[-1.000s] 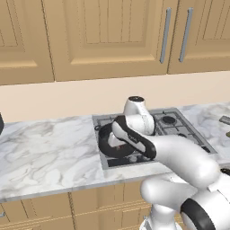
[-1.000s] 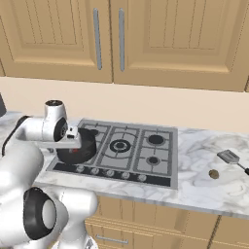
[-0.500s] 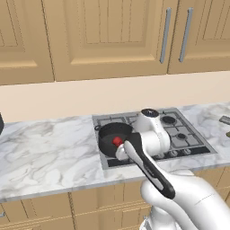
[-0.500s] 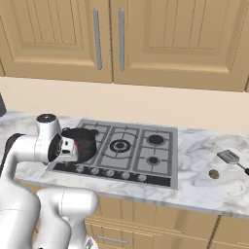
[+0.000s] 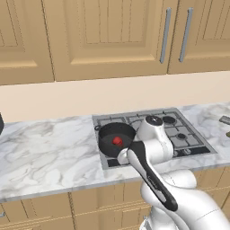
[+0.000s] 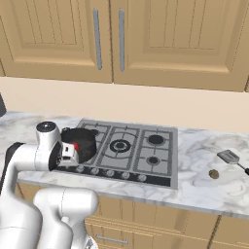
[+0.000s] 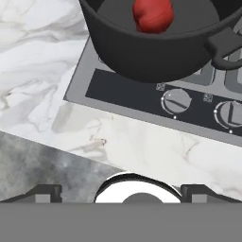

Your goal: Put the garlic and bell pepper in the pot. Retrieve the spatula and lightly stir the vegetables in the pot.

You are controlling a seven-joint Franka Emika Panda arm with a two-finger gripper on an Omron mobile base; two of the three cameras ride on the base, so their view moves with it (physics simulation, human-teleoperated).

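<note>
The dark pot sits on the front left burner of the stove, and the red bell pepper lies inside it on the pot's floor, uncovered. In the earlier frames the arm's white wrist was stretched over the pot and hid most of it; now the arm has drawn back toward the base, so that its elbow stands in front of the stove's front edge and the pot's mouth is open to the left base view. In the hand view the bell pepper shows at the top, inside the pot's wall, with the stove's control knobs and the marble counter below. The gripper hangs back over the counter's front edge, short of the pot, and its two dark fingertips stand far apart with nothing between them. In the right base view the hand sits just left of the pot, level with its side. The spatula lies on the counter well to the right of the stove, its grey head toward the burners, where it lay in the earlier frames too.
</note>
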